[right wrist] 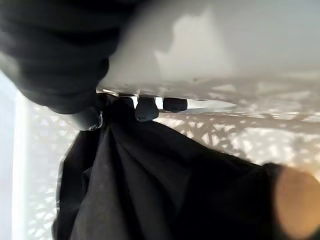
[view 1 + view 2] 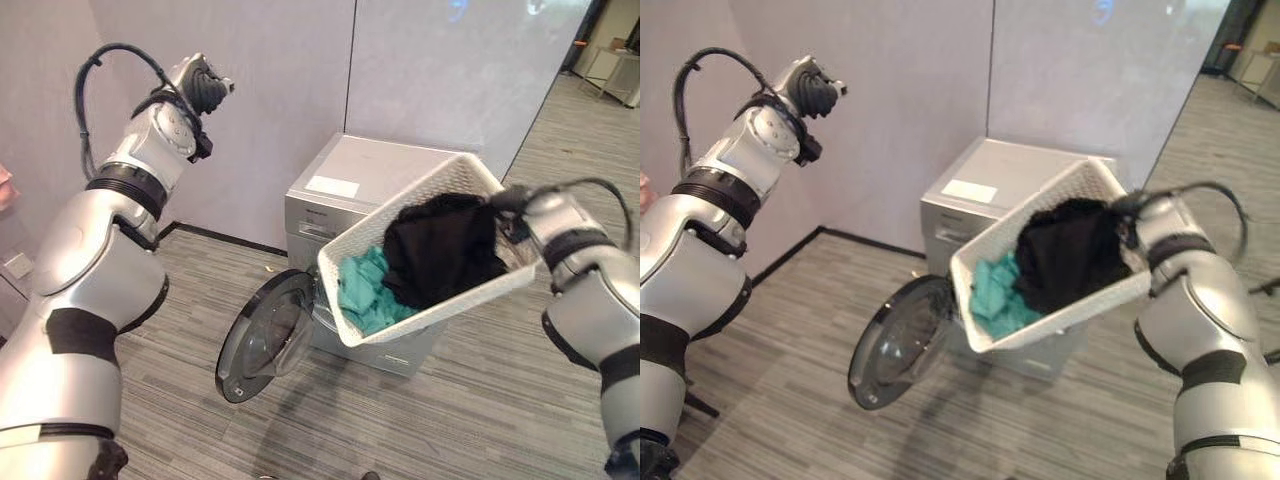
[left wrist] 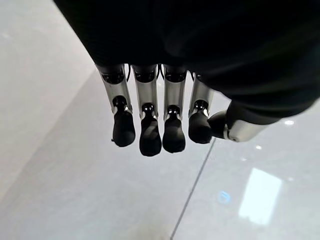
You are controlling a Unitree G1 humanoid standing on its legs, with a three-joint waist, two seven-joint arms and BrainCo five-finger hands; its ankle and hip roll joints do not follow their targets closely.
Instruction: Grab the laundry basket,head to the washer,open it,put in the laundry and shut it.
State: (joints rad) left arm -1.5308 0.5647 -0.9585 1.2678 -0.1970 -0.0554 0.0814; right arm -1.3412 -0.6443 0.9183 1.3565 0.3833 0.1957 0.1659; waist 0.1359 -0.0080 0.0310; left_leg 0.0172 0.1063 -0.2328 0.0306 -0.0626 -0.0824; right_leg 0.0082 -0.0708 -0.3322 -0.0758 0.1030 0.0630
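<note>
My right hand is shut on the right end rim of the white lattice laundry basket, its fingertips hooked over the edge. I hold the basket up, tilted down toward the washer. Inside it, a black garment lies high and a teal garment has slid to the low end. Just below and behind stands the silver washer, its round door swung open to the left. My left hand is raised high by the wall, its fingers curled shut and holding nothing.
Grey wall panels stand close behind the washer. Striped grey flooring spreads in front and to the right. A table stands far back on the right. A pink object shows at the left edge.
</note>
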